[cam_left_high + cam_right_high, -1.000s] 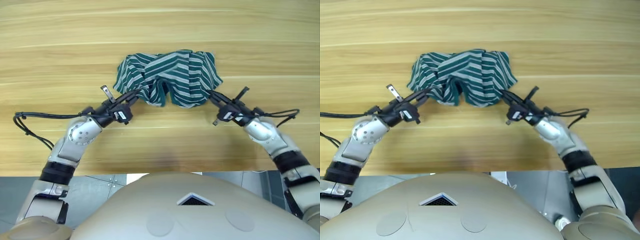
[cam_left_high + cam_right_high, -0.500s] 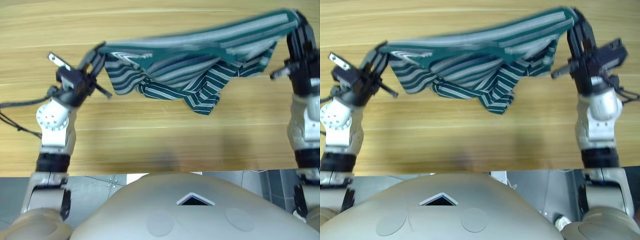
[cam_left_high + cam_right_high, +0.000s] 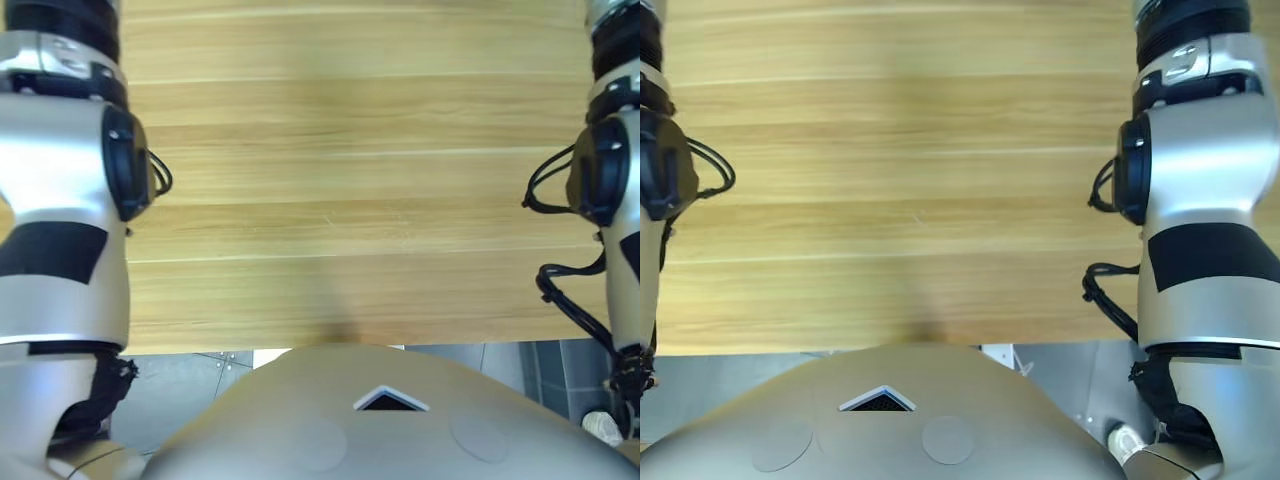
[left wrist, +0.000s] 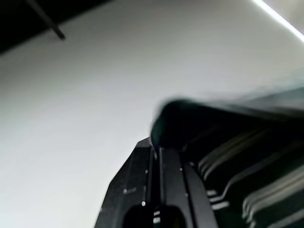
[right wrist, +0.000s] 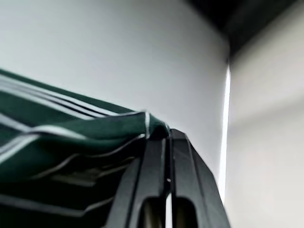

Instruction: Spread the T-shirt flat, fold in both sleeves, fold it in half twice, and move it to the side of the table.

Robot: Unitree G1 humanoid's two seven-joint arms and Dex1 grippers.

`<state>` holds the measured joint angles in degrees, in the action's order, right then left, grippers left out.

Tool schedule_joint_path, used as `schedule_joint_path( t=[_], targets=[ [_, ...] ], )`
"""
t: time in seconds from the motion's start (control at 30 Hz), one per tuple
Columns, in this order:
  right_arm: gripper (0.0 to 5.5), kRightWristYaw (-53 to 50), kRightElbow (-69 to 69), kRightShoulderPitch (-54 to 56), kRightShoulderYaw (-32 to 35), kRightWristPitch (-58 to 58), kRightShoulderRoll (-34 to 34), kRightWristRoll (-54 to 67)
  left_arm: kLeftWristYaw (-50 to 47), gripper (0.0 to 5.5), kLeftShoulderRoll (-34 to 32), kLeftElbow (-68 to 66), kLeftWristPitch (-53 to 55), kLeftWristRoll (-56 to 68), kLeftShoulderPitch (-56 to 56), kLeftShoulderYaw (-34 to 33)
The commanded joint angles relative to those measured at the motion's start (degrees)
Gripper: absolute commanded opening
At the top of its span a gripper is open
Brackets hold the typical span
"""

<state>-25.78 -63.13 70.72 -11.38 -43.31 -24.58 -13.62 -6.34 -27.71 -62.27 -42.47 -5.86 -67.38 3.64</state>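
Zero folds done. Left fingers (image 4: 137,190) and right fingers (image 5: 142,190) pinch the shirt (image 5: 57,137) above the bench (image 3: 330,200); spreading comes first.

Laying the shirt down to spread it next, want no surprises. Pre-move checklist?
1. Left gripper grip on the shirt: ok, shut on a fabric edge.
2. Right gripper grip: ok, shut on a striped edge.
3. Shirt lifted off the table: ok, it is held in the air at both grippers.
4. Fabric taut and untwisted between the grippers: cannot tell.
5. Which corners are held, shoulders or hem: cannot tell.
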Motion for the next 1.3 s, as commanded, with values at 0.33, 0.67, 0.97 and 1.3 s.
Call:
schedule_joint_path(
  t=[0.33,0.67,0.97,1.3],
  targets=[
    [0.03,52.0,33.9,-67.8,-14.7,-10.6,-21.2,12.6,47.0,0.00,-17.7,33.9,-7.8,3.5,69.1,23.8],
    [0.03,61.6,42.8,-80.0,-2.9,-3.6,-24.6,26.6,47.8,0.00,-17.5,43.4,3.6,13.6,75.3,12.4],
    [1.44,68.0,47.3,-85.6,2.1,-1.9,-22.5,29.8,48.7,1.07,-16.2,47.0,4.6,13.8,80.9,7.5],
    [2.68,65.0,50.8,-85.1,8.5,0.7,-18.3,27.1,51.2,2.08,-16.4,62.7,6.5,23.3,89.0,1.1]
  ],
)
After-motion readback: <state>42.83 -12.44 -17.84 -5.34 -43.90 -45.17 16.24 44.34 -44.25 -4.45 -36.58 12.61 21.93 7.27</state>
